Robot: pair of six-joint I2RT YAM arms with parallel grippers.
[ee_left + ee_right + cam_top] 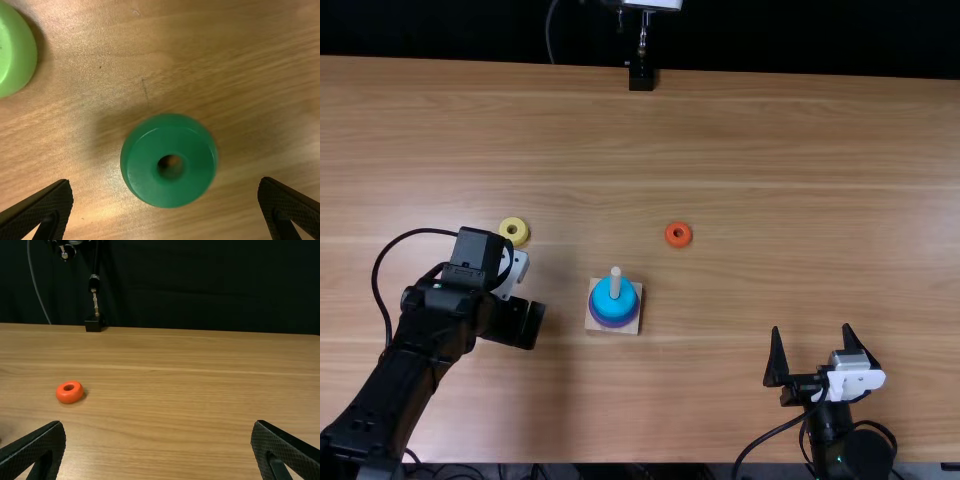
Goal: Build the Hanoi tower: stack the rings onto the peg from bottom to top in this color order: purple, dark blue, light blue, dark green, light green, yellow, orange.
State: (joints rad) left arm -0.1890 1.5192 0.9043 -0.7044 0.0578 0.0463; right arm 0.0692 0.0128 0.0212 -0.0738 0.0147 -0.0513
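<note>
A square, light wooden base (633, 325) with an upright pale wooden peg (615, 272) sits on the light brown wooden counter (770, 180), near the middle. A round purple ring (611, 322) is lowest on the peg, with a smaller bright blue ring (606, 300) above it; whether a darker blue one lies between them, I cannot tell. The left gripper (527, 322) is left of the base, pointing down, its black flat fingers (40, 207) wide apart. In the left wrist view, a dark green, smooth round ring (145, 172) lies flat on the counter between their tips, touching neither; a light green round ring (17, 55), partly cut off, lies apart from it. A pale yellow round ring (507, 234) lies farther off, beside the left arm's wrist. An orange round ring (688, 238) lies beyond the base and to its right. The right gripper (810, 330) is at the near right, its fingers also wide apart.
</note>
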